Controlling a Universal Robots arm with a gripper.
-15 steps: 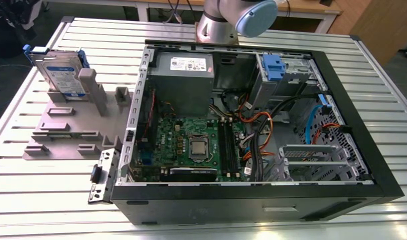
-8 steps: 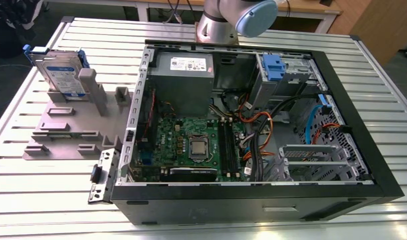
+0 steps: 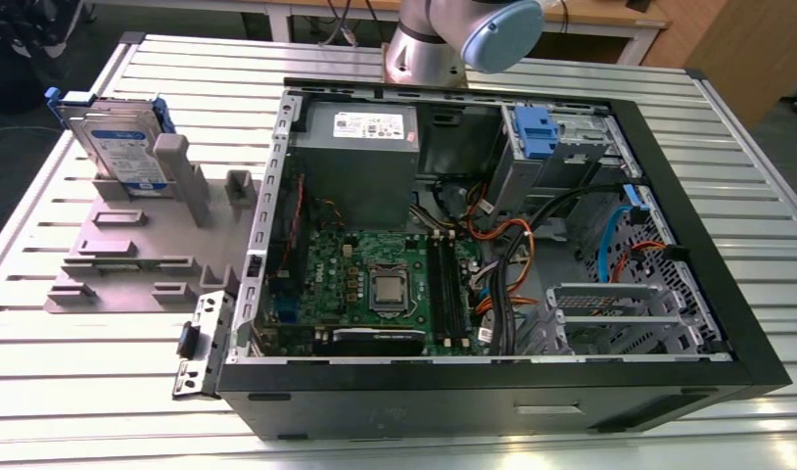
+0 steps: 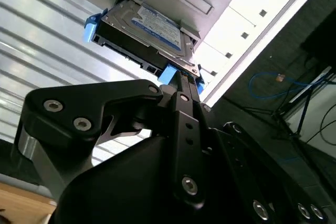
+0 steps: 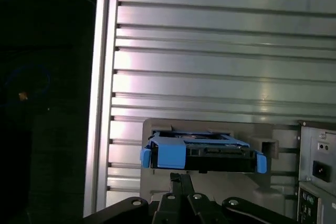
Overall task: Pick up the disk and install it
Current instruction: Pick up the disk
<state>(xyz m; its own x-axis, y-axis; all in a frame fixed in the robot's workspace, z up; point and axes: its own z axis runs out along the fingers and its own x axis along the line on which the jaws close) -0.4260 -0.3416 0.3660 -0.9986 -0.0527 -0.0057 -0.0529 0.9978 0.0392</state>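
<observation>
I had the disk (image 3: 117, 137) standing on edge in the far slot of the grey holder (image 3: 124, 250), its white-and-blue label showing and its blue frame wrapped around the edges. The holder sat on the slatted metal table (image 3: 85, 392), just beside the open computer case (image 3: 503, 406) on the exterior view's left. Inside the case the blue tab (image 3: 536, 132) sat in the drive bay by the far wall, and the grey power supply (image 3: 359, 166) lay next to that bay. The arm (image 3: 464, 34) rose behind the case at the far edge of the table. In the first wrist view the gripper (image 5: 180, 178) pointed at the disk's blue-framed edge, which lay crosswise in the holder beyond the fingertips and apart from them. The fingers looked drawn together with nothing between them. The second wrist view showed the disk's labelled face tilted above the gripper's black linkages.
</observation>
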